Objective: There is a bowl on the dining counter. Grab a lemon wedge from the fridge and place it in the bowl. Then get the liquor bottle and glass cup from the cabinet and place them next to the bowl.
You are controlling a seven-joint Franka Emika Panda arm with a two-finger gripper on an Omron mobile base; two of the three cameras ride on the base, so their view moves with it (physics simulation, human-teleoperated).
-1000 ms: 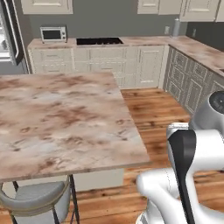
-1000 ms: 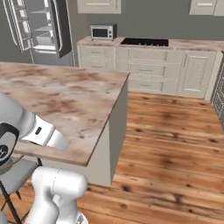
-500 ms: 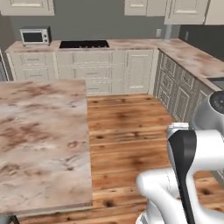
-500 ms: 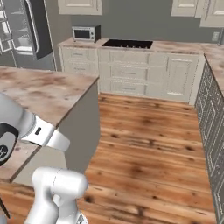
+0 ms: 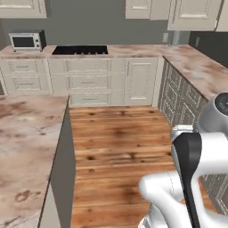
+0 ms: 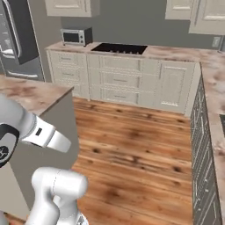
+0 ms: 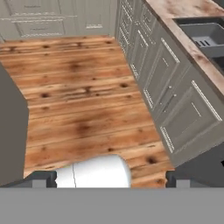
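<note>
The dining counter (image 5: pixel 24 138) of beige veined stone fills the left of the left base view, and its corner (image 6: pixel 30 92) shows in the right base view. The dark-grey fridge (image 6: pixel 25 33) stands at the far left with a door swung open. In the hand view my gripper (image 7: pixel 109 180) is open, its two dark fingertips (image 7: pixel 41 178) wide apart with nothing between them, looking down at the wooden floor (image 7: pixel 83 100). The bowl, lemon wedge, liquor bottle and glass cup are out of view.
Cream wall cabinets with a microwave (image 5: pixel 26 41) and a black cooktop (image 5: pixel 80 50) run along the back. A second counter (image 5: pixel 196 71) runs down the right, with a sink (image 7: pixel 203 35). Upper cabinets (image 5: pixel 191 13) hang above. The island's grey side (image 7: pixel 11 131) is close on the left.
The whole picture has slid to the left in both base views, so the base has moved. The dining counter now takes up less of the frame. The gripper stays open.
</note>
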